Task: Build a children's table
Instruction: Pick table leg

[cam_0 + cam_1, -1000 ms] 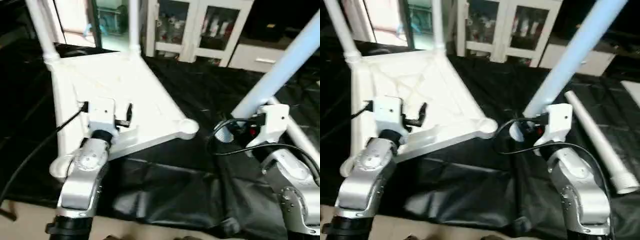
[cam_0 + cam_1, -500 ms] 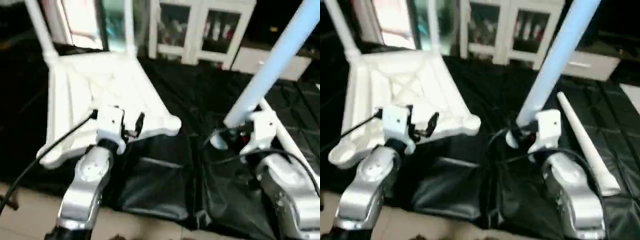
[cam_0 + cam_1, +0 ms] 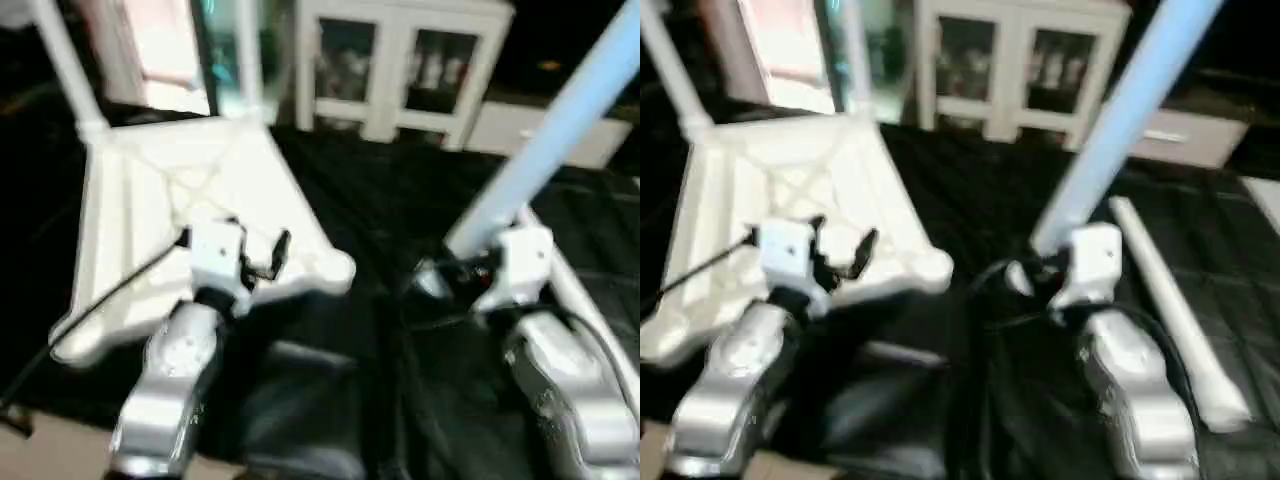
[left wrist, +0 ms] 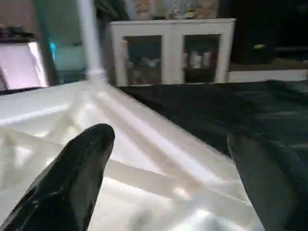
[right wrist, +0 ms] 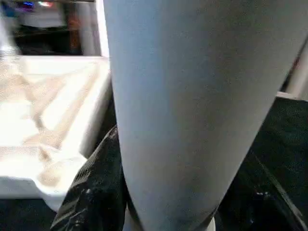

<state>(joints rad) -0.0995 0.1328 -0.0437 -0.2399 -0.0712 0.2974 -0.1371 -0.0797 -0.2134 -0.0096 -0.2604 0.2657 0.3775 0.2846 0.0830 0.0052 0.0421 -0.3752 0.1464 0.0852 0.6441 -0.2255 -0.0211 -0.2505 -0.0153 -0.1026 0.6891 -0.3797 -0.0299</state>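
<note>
Tabletop [image 3: 190,190] upside down at 10 o'clock, two legs fitted. Left gripper [image 4: 168,178] spread above it. Right gripper [image 5: 163,202] pinching leg [image 3: 545,140], apparently near its end. Risk: long leg levers, slips, misses socket [image 3: 335,268].

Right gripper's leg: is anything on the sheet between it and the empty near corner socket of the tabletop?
Nothing visible blocks it. The right gripper holds the leg tilted above the black sheet, and only bare sheet lies between it and the empty near socket of the upside-down tabletop. The spare leg lies to the right, away from the route.
</note>
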